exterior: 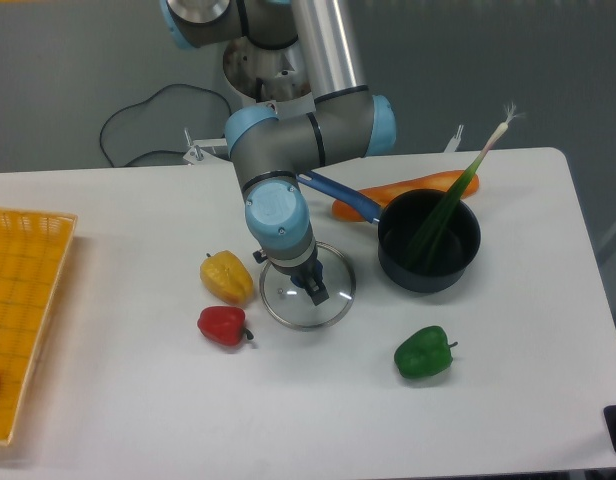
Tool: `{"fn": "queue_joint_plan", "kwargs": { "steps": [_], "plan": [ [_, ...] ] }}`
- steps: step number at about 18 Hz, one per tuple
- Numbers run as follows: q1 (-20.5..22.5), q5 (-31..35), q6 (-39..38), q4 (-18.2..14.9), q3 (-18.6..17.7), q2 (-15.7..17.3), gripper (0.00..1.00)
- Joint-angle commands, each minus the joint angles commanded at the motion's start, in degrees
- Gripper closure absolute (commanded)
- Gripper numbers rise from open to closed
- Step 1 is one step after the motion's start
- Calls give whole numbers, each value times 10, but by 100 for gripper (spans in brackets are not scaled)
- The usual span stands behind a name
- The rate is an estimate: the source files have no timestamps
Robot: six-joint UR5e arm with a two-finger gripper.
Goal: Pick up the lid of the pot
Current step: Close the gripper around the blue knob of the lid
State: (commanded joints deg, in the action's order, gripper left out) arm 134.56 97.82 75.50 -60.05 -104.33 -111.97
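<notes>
The gripper [289, 275] hangs over the back-left part of the round, clear pot lid [306, 309] near the middle of the table. Its two dark fingertips stand apart, one by the lid's left rim and the other above the glass, so it is open. The arm and gripper body cover the lid's back-left part. Whether a knob is between the fingers, and whether the fingertips touch the lid, I cannot tell.
Beside the lid are a yellow pepper [227, 277], a red pepper [223, 325] and a black pot [429, 240] holding a leek [450, 205]. A green pepper [424, 353], carrots [393, 193] and an orange crate [25, 300] also stand around.
</notes>
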Motion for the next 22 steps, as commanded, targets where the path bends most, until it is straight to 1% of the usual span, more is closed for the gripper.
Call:
{"fn": "queue_joint_plan", "kwargs": {
  "steps": [1,4,12,15,22],
  "plan": [
    [0,-2,1,5,0,-3,0],
    [4,-11,2,7,-3,-3,0],
    [7,-16,1,5,-11,0,0],
    [14,-17,11,5,-23,3,0],
    [16,-27,17,5,-21,3,0]
  ]
}}
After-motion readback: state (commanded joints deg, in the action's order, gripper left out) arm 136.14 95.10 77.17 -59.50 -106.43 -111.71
